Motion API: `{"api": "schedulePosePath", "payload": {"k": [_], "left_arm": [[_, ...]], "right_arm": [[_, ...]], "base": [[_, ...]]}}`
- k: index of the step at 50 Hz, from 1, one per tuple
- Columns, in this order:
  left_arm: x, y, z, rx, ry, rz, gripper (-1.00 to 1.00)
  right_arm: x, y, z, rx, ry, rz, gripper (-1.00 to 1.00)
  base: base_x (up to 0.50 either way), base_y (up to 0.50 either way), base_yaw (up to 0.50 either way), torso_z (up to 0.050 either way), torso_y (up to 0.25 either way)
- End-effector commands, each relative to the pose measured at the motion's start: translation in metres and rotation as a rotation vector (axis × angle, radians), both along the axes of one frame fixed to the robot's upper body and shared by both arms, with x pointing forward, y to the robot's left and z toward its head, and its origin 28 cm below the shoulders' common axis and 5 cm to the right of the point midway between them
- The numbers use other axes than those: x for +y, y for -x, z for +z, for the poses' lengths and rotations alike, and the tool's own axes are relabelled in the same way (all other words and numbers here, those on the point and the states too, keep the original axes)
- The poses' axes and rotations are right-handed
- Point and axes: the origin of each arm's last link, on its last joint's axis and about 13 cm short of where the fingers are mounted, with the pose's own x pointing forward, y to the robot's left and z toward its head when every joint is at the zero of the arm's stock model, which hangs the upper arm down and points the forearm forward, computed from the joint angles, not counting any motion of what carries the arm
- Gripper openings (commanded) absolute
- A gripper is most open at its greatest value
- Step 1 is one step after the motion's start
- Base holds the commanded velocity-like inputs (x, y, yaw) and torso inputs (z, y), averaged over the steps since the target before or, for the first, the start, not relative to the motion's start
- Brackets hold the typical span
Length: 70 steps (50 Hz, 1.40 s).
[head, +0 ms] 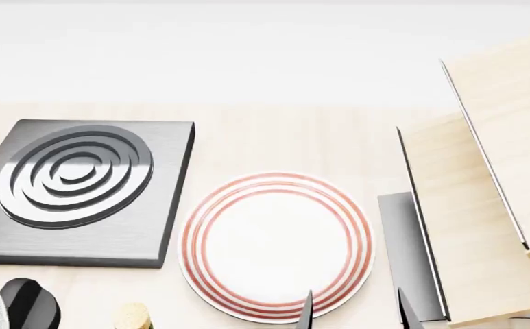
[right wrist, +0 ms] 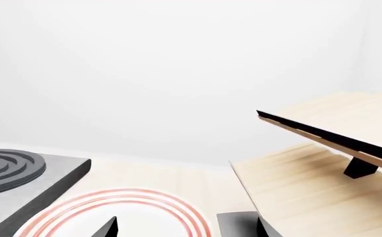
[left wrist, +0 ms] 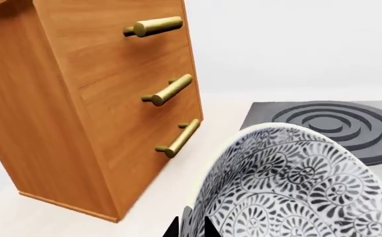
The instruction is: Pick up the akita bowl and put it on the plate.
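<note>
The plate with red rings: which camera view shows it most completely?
The head view shows the plate best: nearly its whole round face and all its red rings, lying beside the stove burner. The right wrist view shows only part of its rim. The left wrist view does not show it.

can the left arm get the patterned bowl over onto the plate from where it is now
Probably yes. The bowl fills the left wrist view right by the left gripper, and the plate lies bare beside the stove burner, a black object and a yellowish one between. The jaws grip the bowl by its rim.

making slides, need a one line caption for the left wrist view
Patterned akita bowl close to the left wrist camera, beside a wooden drawer cabinet and stove burner.
</note>
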Motion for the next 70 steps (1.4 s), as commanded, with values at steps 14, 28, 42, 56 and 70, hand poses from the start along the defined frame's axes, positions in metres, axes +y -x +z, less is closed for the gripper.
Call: {"api": "schedulePosePath", "payload": {"k": [14, 28, 42, 56, 70], "left_arm": [[0.0, -0.003, 0.04, -0.166, -0.013, 0.011, -1.0], [0.003, -0.026, 0.058, -0.176, -0.02, 0.009, -1.0], [0.005, -0.033, 0.071, -0.197, 0.008, 0.006, -1.0], [0.0, -0.039, 0.089, -0.209, -0.012, -0.003, -1.0], [0.0, -0.05, 0.103, -0.203, -0.024, -0.006, -1.0]], "right_arm": [[0.001, 0.001, 0.002, -0.006, 0.001, 0.004, 1.0], [0.001, 0.0, 0.001, -0.003, 0.001, 0.005, 1.0], [0.003, -0.001, 0.0, 0.003, 0.005, 0.008, 1.0], [0.004, -0.003, -0.003, 0.012, 0.004, 0.014, 1.0], [0.004, -0.002, 0.0, 0.008, 0.007, 0.018, 1.0]], "base": [[0.0, 0.0, 0.0, 0.0, 0.0], [0.0, 0.0, 0.0, 0.0, 0.0], [0.0, 0.0, 0.0, 0.0, 0.0], [0.0, 0.0, 0.0, 0.0, 0.001], [0.0, 0.0, 0.0, 0.0, 0.0]]}}
